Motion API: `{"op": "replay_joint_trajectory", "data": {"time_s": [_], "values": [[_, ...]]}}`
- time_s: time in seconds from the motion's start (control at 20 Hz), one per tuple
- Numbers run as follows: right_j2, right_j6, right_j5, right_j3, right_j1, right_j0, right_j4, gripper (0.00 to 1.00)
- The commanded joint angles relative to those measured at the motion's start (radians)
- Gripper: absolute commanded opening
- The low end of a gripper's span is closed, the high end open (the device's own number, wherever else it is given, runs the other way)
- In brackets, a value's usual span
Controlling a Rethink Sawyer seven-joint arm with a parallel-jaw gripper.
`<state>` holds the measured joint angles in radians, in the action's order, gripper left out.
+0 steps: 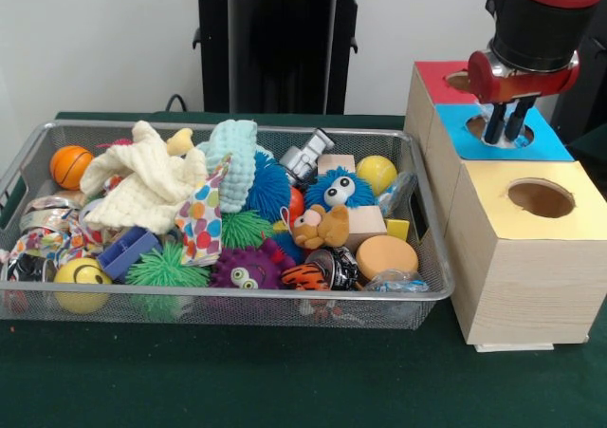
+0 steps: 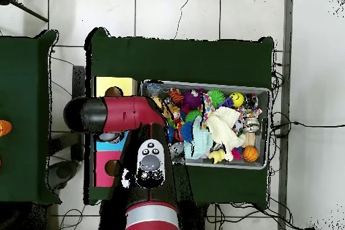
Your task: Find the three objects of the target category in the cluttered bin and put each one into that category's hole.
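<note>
My gripper (image 1: 505, 129) hangs over the round hole in the blue-topped box (image 1: 550, 145), with its tips down at the hole's rim. The fingers (image 1: 494, 124) stand slightly apart and a clear, crinkly plastic item shows between them. A red-topped box (image 1: 434, 75) stands behind the blue one, and a yellow-topped box (image 1: 493, 214) with its own hole stands in front. The wire bin (image 1: 369, 310) to the left is heaped with toys: an orange basketball (image 1: 70, 165), a yellow ball (image 1: 377, 173), a blue fuzzy creature (image 1: 339, 189) and a plush bear (image 1: 321, 227). In the overhead view the arm (image 2: 114, 114) hides the gripper.
The bin also holds a cream cloth (image 1: 142, 181), a green spiky ball (image 1: 166, 268), a smiley ball (image 1: 81, 278), an orange sponge disc (image 1: 386, 255) and a tiger toy (image 1: 305, 277). Green cloth (image 1: 285, 381) covers the table. Seen from overhead, the bin's rim (image 2: 268, 129) lies right of the boxes (image 2: 108, 150).
</note>
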<state>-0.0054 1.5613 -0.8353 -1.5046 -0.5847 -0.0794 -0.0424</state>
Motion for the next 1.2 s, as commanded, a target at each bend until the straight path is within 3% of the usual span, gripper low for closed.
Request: {"op": "replay_joint_trajectory", "data": {"time_s": [0.05, 0.4, 0.65, 0.9, 1.2], "values": [[0.065, 0.113, 0.107, -0.042, 0.055, 0.043, 0.005, 0.0], [0.068, 0.149, 0.309, -0.034, 0.171, 0.04, 0.034, 0.0], [0.057, 0.152, 0.258, -0.074, 0.116, 0.035, 0.029, 0.0], [0.063, 0.157, 0.313, -0.079, 0.143, 0.04, 0.033, 0.0], [0.048, 0.142, 0.154, -0.123, 0.019, 0.034, 0.007, 0.0]]}}
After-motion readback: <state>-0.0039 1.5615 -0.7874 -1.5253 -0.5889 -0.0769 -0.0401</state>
